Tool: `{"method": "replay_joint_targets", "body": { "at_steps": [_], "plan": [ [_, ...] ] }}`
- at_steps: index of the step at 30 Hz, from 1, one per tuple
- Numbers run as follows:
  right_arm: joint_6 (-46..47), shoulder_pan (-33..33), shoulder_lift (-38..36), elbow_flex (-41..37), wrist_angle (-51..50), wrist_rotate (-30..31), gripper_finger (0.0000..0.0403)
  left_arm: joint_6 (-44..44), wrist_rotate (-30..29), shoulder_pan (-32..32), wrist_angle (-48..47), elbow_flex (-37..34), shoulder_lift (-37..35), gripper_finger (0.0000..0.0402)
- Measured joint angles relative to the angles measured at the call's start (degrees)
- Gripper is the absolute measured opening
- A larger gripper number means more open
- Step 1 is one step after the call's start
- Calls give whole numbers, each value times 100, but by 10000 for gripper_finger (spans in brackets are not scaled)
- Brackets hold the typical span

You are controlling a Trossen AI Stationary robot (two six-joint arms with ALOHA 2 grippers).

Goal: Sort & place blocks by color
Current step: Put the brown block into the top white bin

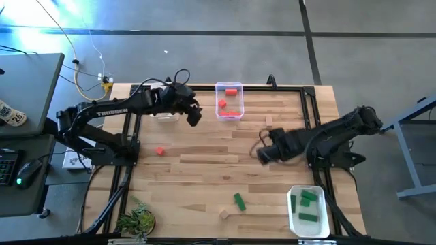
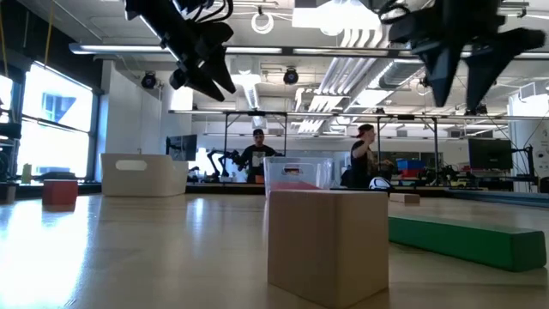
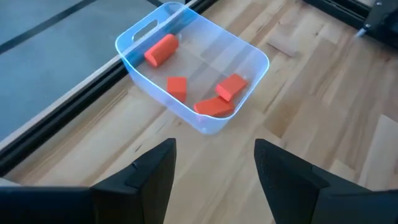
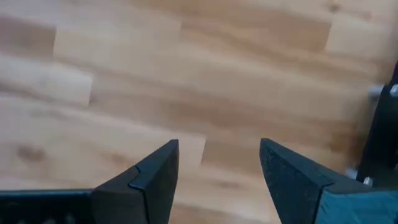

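Observation:
A clear bin (image 3: 193,74) at the table's far middle holds several red blocks (image 3: 176,87). My left gripper (image 3: 214,165) hangs open in the air just left of it (image 1: 193,116), tilted down toward the bin. My right gripper (image 1: 261,154) hangs open over bare table right of centre, with nothing between its fingers (image 4: 219,165). Lying loose on the table are a red block (image 1: 159,151), a green block (image 1: 239,201), a pale wood block (image 1: 223,214) near the front and another wood block (image 1: 269,121) near the right gripper.
A white bin (image 1: 308,209) with green blocks stands at the near right corner. Another white bin (image 2: 141,174) sits at the far left, partly under my left arm. A small plant (image 1: 136,221) stands at the near left corner. People stand in the room behind.

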Motion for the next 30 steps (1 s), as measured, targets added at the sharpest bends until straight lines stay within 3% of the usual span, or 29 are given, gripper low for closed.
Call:
{"method": "replay_joint_targets", "body": {
  "at_steps": [8,17,23,30],
  "plan": [
    [-1734,-1739,0,0,254,-33,209,3,240,131,0,0,0,204],
    [-3930,-3613,17,0,1419,-242,209,-40,142,131,2,0,0,204],
    [-4378,-4365,344,0,1514,-263,209,-174,57,131,3,0,0,204],
    [-4680,-4670,1025,0,1551,-513,209,-196,41,131,6,0,2,204]
  ]
}}
